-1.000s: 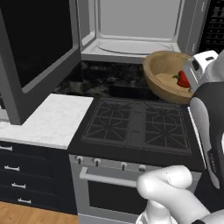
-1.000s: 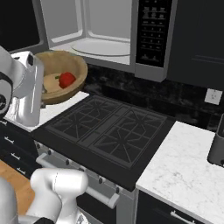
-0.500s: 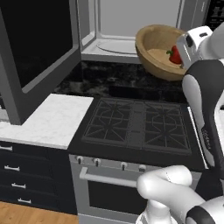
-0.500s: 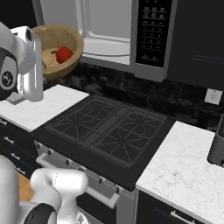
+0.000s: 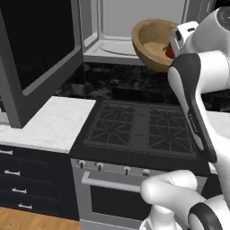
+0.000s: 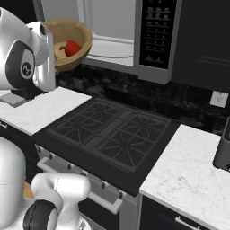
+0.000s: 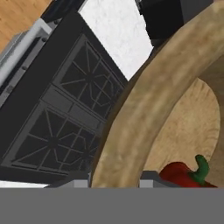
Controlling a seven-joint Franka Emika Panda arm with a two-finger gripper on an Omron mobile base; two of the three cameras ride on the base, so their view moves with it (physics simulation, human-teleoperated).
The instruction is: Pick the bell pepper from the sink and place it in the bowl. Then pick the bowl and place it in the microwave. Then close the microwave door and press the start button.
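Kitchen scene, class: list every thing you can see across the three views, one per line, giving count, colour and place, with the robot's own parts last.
bowl: one, tan-brown wood, held up tilted in front of the microwave opening
bell pepper: one, red, inside the bowl
microwave: one, grey with dark control panel, above the stove
microwave door: one, grey frame with dark glass, swung open to the left
stove: one, black grates, below the microwave
counter: two stretches, white marble, either side of the stove
drawers: dark, under the left counter
gripper: one, closed on the bowl's rim
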